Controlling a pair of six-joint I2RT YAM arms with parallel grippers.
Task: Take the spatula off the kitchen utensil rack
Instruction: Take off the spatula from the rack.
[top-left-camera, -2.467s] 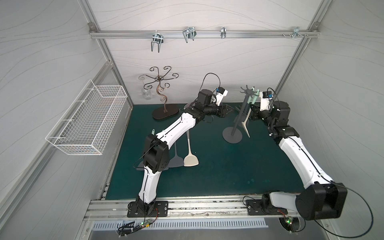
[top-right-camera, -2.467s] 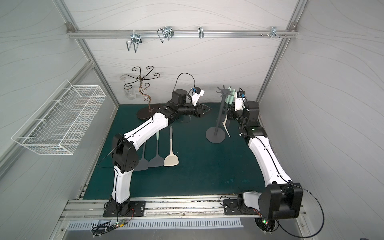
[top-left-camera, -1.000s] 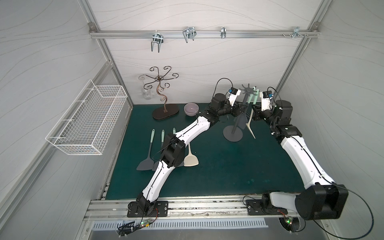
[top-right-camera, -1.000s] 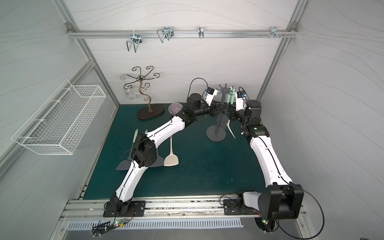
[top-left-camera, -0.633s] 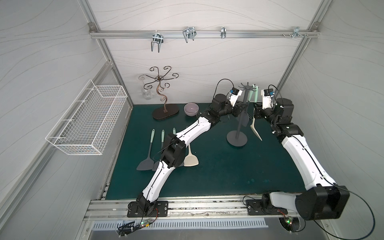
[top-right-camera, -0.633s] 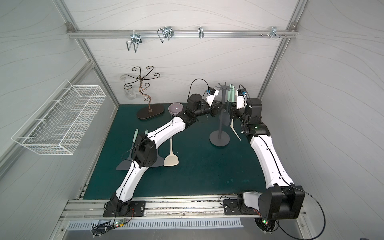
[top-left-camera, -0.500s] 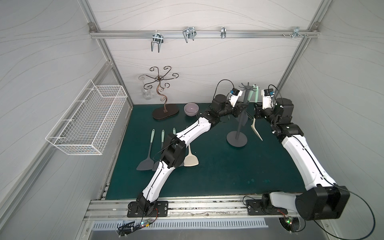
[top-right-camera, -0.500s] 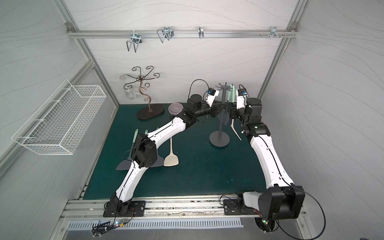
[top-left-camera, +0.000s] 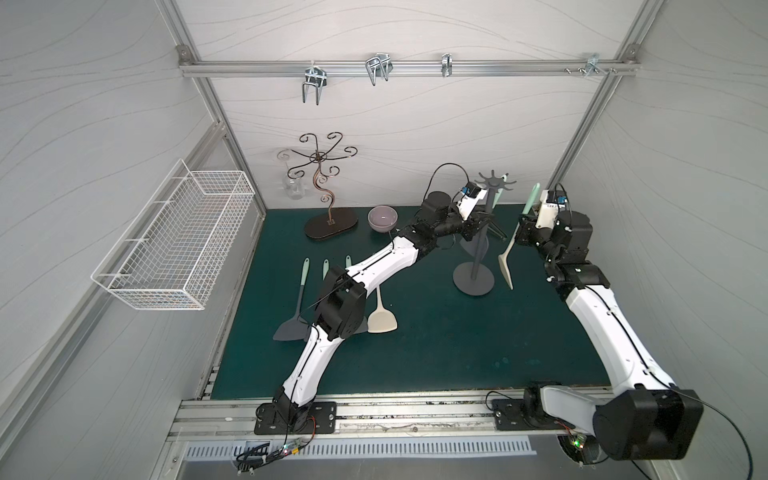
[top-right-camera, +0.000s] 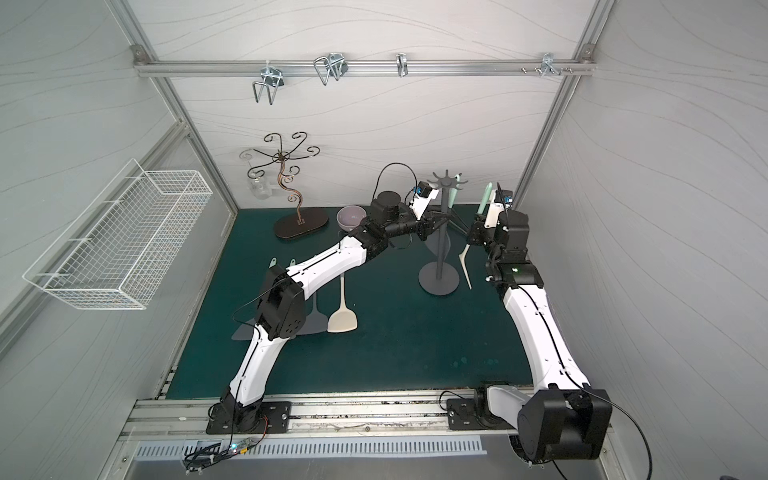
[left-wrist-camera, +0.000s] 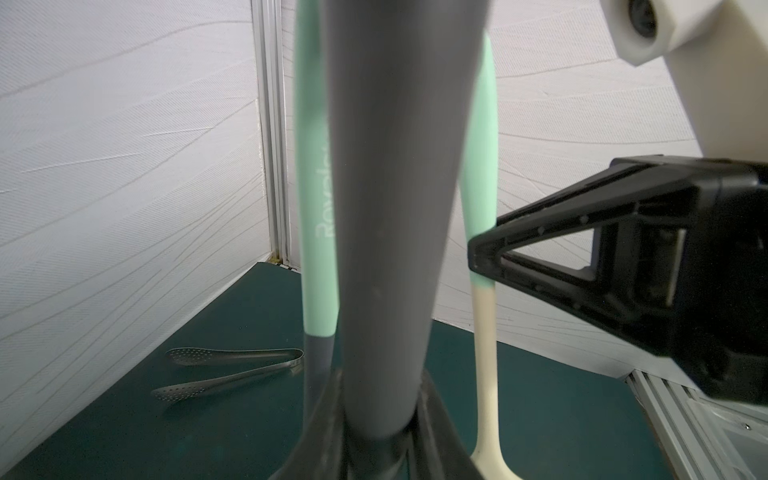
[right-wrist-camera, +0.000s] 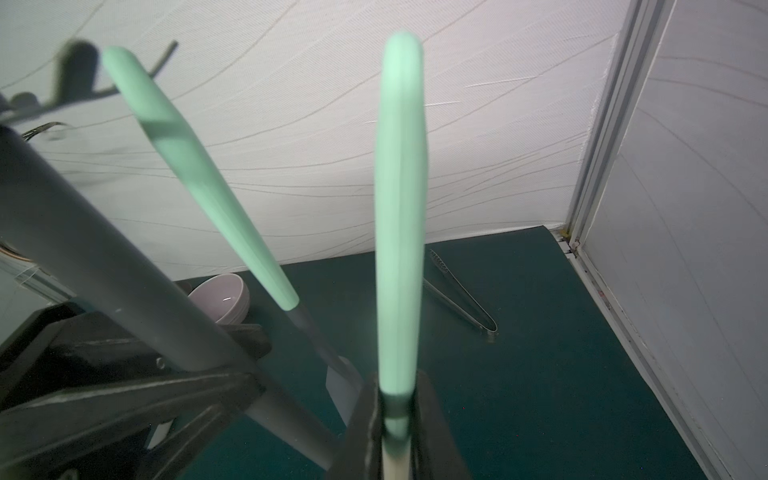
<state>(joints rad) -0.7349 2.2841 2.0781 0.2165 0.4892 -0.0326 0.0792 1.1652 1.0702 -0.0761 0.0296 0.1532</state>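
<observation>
Your right hand (top-left-camera: 523, 235) is holding the spatula (top-left-camera: 506, 266) by its handle, clear of the rack (top-left-camera: 473, 279). Your left hand (top-left-camera: 477, 227) is clamping its pole (top-left-camera: 479, 254).

Both top views look steeply down from high above the near edge of the table (top-left-camera: 436, 353) toward the back wall (top-left-camera: 415, 137), showing nearly the same whole scene. The left wrist view sits tight against the kitchen utensil rack (left-wrist-camera: 386, 208); the right wrist view looks closely along the spatula (right-wrist-camera: 399, 208). Both show the tongs (left-wrist-camera: 195, 356).
</observation>
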